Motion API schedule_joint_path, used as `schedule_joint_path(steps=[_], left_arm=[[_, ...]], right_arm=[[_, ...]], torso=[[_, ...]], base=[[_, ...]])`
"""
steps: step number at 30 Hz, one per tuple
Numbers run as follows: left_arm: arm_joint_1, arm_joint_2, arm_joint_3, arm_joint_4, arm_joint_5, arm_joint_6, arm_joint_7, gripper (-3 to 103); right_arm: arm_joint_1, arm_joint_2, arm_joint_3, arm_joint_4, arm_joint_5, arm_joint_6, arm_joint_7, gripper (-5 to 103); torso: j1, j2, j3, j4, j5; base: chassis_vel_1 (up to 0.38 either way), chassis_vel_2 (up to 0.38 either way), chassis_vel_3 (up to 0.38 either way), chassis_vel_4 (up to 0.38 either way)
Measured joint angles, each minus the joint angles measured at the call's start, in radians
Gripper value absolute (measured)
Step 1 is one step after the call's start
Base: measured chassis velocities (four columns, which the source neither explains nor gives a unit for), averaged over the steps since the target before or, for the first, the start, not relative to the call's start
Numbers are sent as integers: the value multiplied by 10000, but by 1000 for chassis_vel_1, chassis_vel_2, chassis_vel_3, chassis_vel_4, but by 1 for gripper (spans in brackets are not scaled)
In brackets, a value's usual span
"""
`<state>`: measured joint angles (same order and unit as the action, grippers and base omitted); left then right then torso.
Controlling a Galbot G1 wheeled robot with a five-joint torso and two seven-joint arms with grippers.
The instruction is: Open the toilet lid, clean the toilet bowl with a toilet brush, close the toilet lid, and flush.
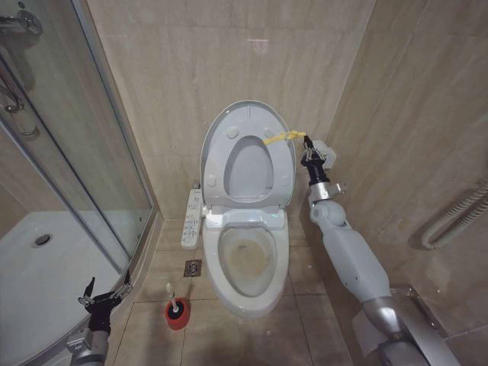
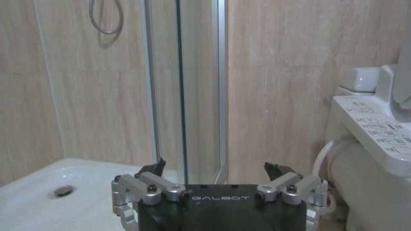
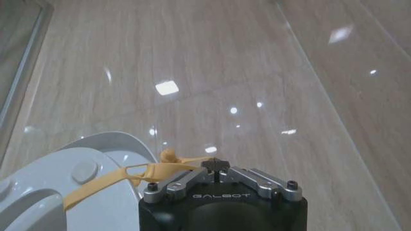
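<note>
The left gripper (image 1: 104, 295) hangs low, well to the left of the big white stained toilet bowl (image 1: 248, 297), next to the glass shower door (image 1: 91, 152); its jaws are spread wide and hold nothing. The small toilet brush with its slim white handle (image 1: 171, 297) stands in its round red cup (image 1: 177, 314) on the tile floor, just left of the bowl's front and close to that gripper. The bowl lies bare, with brown marks inside. Behind the bowl, the large shiny white oval toilet lid (image 1: 286, 175) stands up against the wall, with the ring seat raised in front of it. A thin yellow strap (image 1: 280, 136) hangs off the lid's top right edge. The right gripper (image 1: 306, 142) is up there, right of the bowl and high, with its jaws pinched tight on the strap. I think the lid-opening step is almost done; to do it well, the lid should lean fully back on the wall before the strap is let go, so it cannot fall forward.
</note>
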<state>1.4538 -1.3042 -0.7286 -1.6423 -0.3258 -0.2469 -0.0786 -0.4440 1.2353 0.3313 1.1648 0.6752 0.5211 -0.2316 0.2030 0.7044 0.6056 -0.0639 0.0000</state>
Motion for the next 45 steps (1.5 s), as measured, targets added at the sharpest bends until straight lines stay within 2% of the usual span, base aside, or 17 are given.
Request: schedule_joint_path(steps=[7, 18, 22, 23, 29, 30, 36, 37, 44, 45], left_arm=[[-140, -27, 78, 156, 6, -6, 6, 100], [-203, 148, 75, 171, -130, -20, 11, 100], [-209, 217, 70, 172, -231, -26, 15, 100], [-217, 244, 69, 172, -258, -29, 19, 100], [-256, 305, 111, 171, -320, -43, 26, 100], [-261, 315, 127, 165, -334, -45, 27, 100], [-228, 384, 185, -6, -426, -49, 32, 100], [-218, 396, 189, -41, -435, -50, 32, 100], [-118, 429, 234, -301, -444, -55, 35, 100], [-112, 439, 237, -334, -446, -55, 35, 100]], right_arm=[[538, 232, 105, -1071, -380, -13, -290, 0], [829, 683, 410, -1617, -817, -123, -207, 0], [734, 730, 469, -1464, -876, -281, -19, 0], [594, 718, 471, -1267, -876, -348, 45, 8], [-195, 529, 490, -134, -858, -452, 144, 8], [-422, 416, 454, 227, -809, -464, 146, 35], [-1454, -219, 299, 1721, -507, -481, 101, 35], [-1674, -321, 321, 2031, -461, -481, 99, 62], [-3170, -792, 854, 3939, -188, -494, 297, 62], [-3521, -883, 994, 4359, -129, -516, 393, 89]], torso=[[-1, 2, -2, 0, -2], [-1, 2, -2, -3, 0], [-1, 2, -2, -3, -1], [-1, 2, -1, -4, 0], [0, 1, 0, -9, 5], [0, 1, -1, -8, 3], [-1, 1, -1, -3, 1], [-1, 1, -1, -3, 0], [-1, 1, -2, 3, 3], [-1, 1, -2, 0, 1]], base=[[0, 0, 0, 0], [0, 0, 0, 0], [0, 0, 0, 0], [0, 0, 0, 0], [0, 0, 0, 0], [0, 0, 0, 0], [0, 0, 0, 0], [0, 0, 0, 0], [0, 0, 0, 0], [0, 0, 0, 0]])
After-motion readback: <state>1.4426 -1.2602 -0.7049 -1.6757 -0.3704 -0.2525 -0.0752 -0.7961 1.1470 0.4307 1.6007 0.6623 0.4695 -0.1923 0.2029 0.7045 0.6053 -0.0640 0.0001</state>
